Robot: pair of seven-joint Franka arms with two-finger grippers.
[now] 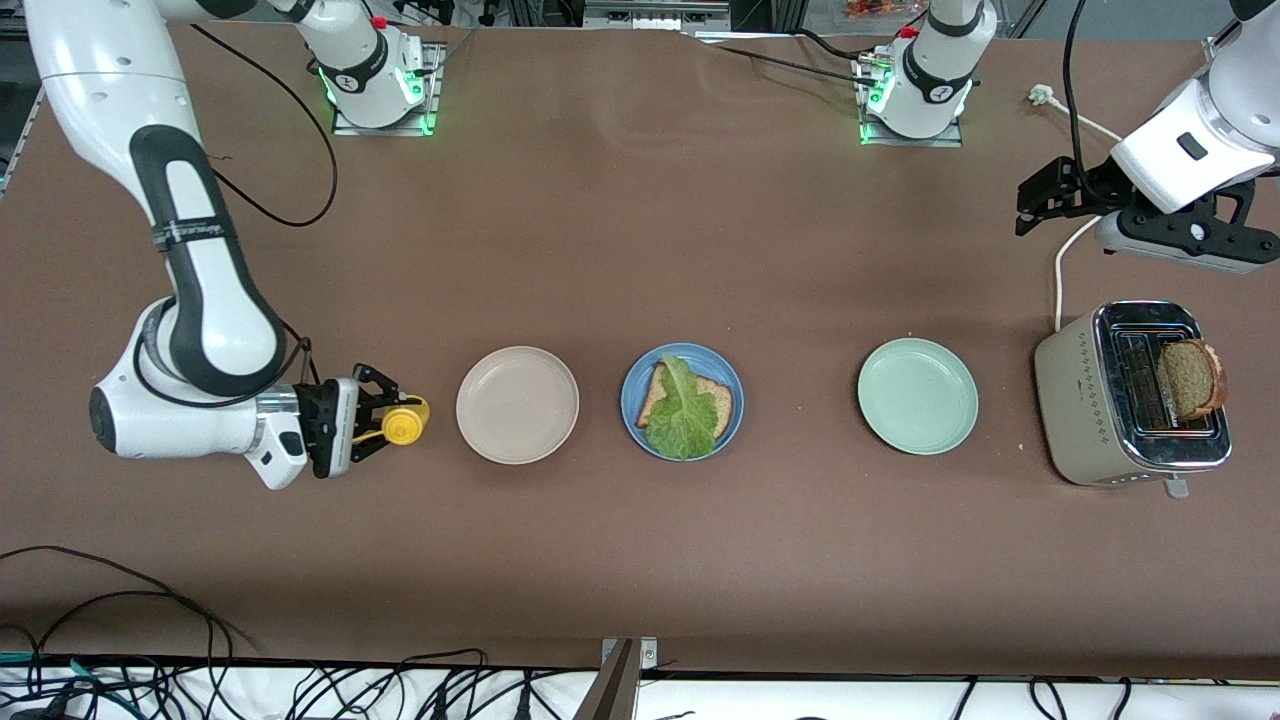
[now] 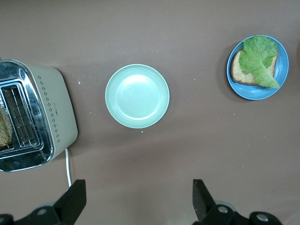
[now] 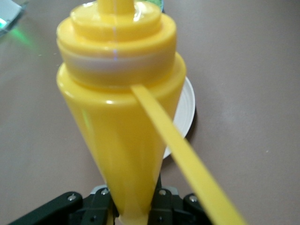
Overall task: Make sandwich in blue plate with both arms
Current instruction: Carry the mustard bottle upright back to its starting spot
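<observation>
This is a robotics lab with a kitchen scene staged on it, not a real kitchen. Two white arms are bolted to metal base plates point(image 1: 380, 120) with green status lights, on a table point(image 1: 640, 560) covered in plain brown sheeting. Loose black cables point(image 1: 250, 690) tangle along the table edge nearest the front camera. A toaster point(image 1: 1130, 395), three plates in a row, a yellow squeeze bottle and some bread and lettuce are the only household items.
</observation>
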